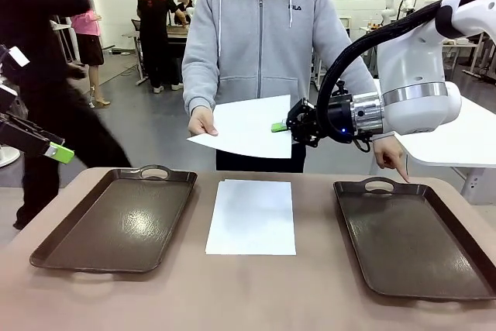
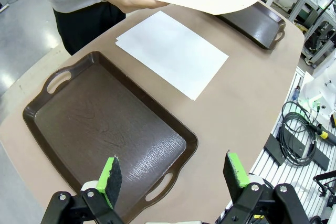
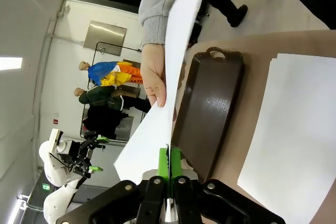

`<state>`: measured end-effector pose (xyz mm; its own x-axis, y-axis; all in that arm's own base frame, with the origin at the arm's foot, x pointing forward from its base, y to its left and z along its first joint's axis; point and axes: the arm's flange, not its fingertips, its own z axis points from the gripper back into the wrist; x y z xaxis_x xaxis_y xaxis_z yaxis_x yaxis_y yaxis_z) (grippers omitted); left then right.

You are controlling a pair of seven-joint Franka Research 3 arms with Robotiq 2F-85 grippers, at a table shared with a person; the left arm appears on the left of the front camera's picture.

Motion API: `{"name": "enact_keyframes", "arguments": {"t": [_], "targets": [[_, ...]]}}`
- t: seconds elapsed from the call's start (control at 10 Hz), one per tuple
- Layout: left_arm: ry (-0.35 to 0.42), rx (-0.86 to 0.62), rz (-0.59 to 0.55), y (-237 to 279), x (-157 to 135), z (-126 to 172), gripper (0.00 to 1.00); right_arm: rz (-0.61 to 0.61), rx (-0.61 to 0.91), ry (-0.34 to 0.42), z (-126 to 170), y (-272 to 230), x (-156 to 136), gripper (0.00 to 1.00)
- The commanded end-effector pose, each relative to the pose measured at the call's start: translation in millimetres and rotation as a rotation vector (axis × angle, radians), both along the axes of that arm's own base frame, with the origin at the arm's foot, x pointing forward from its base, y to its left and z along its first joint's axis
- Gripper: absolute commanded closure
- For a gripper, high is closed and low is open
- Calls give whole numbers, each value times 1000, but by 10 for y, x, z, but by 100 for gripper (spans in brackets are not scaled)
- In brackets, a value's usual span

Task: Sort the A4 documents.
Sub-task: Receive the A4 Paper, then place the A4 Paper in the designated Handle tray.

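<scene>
Sheet [image 1: 244, 125] pinched in right hand [image 1: 280, 126], left hand [image 2: 173, 172] open

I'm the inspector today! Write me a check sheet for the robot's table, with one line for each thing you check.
Surface: tan table, flat.
Job's things: held sheet in the air at the far side, between the person's hand and the right gripper; flat paper lying mid-table between the left tray and the right tray, both trays empty.
Clutter: nothing seen.
Grippers: right gripper shut on the held sheet's edge; left gripper open, holding nothing, raised by the left tray.
Cables: black hose along the right arm; coiled black cable beside the table.
Surroundings: people farther off in a lab room.
</scene>
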<state>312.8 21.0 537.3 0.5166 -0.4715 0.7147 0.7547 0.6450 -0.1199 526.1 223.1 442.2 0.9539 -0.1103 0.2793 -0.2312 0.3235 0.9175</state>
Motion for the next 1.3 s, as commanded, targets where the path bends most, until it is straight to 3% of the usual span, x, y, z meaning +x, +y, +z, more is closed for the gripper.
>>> {"name": "enact_keyframes", "arguments": {"t": [0.0,1.2], "targets": [[-14,-12,-21,20,11,-14,0,-11,42,7,-57,14,-7,100],[-14,-12,-21,20,11,-14,0,1,4,6,-13,1,-2,100]]}}
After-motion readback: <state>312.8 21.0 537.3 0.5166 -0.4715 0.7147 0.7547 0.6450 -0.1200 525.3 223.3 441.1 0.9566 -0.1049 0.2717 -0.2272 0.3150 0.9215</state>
